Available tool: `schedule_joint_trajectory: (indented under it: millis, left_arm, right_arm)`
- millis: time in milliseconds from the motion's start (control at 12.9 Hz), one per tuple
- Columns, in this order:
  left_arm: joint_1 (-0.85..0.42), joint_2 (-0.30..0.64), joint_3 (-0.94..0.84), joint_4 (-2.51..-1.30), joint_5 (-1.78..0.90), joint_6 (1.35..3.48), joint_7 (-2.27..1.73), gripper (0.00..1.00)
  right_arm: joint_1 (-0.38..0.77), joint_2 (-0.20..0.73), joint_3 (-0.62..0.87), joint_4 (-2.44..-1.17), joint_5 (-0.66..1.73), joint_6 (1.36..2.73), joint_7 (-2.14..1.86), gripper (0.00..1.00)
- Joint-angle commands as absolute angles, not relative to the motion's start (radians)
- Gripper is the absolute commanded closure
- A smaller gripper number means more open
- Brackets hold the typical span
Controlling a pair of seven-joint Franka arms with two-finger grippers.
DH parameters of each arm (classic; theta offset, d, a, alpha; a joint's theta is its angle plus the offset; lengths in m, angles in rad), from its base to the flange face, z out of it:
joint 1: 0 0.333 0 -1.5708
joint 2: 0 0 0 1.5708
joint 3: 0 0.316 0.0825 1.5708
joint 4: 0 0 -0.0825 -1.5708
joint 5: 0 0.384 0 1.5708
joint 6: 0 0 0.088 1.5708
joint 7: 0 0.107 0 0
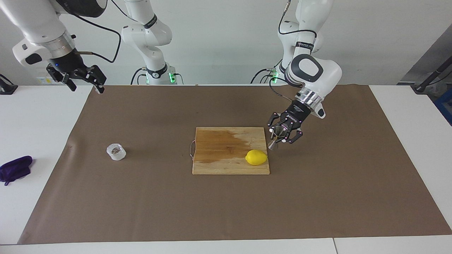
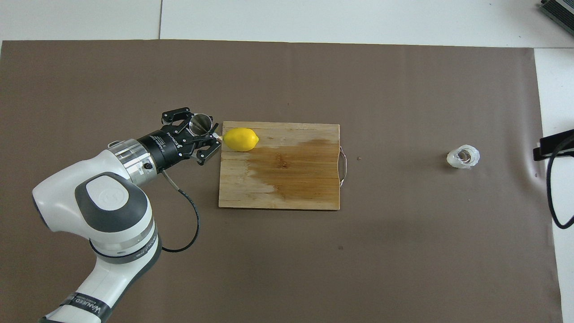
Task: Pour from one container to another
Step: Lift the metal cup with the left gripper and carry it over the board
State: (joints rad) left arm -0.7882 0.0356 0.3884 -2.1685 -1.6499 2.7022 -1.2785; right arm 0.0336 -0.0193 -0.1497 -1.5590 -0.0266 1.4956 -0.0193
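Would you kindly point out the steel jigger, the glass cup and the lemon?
steel jigger [image 1: 277, 135], facing view, upper cone.
glass cup [image 1: 116, 151], facing view, middle of the cup.
lemon [image 2: 241, 139], overhead view, middle of the peel.

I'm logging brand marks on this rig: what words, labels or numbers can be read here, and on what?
"WANFEED": on a black band low on the left arm, overhead view; the last letters are uncertain.
White lettering on the left tool's black body: too blurred to read.
White print on a black band on the left arm's upper link, facing view: too small to read.
Nothing else legible.
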Motion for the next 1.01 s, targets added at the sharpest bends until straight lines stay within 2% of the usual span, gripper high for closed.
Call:
schedule_joint_trajectory:
  millis: [0, 542, 774, 929]
  left_arm:
    - [-0.801, 0.018, 0.312, -2.169, -1.767, 2.81, -1.275, 0.76]
    - [-0.87, 0.072, 0.206, -2.122, -1.887, 2.968, -1.272, 0.78]
    - [-0.899, 0.17, 0.166, -2.039, -1.911, 3.026, -1.272, 0.79]
    - [-0.899, 0.196, 0.158, -2.013, -1.913, 3.034, -1.272, 0.79]
  right_arm:
    - [0.032, -0.04, -0.146, -1.578, -0.028, 1.5, -0.012, 0.0]
    - [0.032, -0.04, -0.146, -1.58, -0.028, 1.499, -0.012, 0.0]
    - [0.032, -0.04, -0.146, -1.578, -0.028, 1.499, -0.012, 0.0]
    - [0.032, -0.04, -0.146, -1.578, -0.028, 1.499, -0.012, 0.0]
